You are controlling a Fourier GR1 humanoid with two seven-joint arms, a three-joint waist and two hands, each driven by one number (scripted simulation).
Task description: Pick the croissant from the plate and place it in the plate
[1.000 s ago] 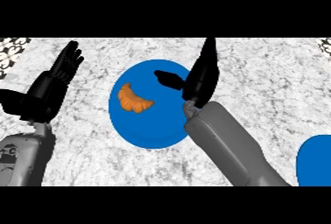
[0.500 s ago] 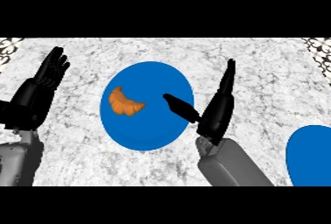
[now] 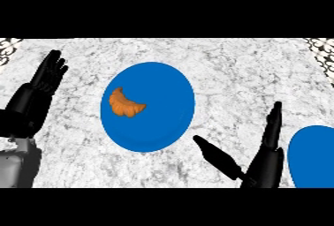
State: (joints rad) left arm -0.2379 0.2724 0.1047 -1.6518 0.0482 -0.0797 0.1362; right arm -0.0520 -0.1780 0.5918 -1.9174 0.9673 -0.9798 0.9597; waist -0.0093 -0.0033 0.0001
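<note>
An orange-brown croissant lies on the left part of a blue plate in the middle of the counter. A second blue plate shows partly at the right edge. My right hand is open, fingers straight up and thumb spread to the left, standing between the two plates at the lower right, apart from the croissant. My left hand rests open at the left edge, fingers up, well left of the first plate.
The counter top is grey-white speckled stone. Patterned corners show at the top left and top right.
My right hand has drawn back from over the first plate toward the lower right, so the whole plate now shows. The croissant lies where it was. The left hand barely moved.
</note>
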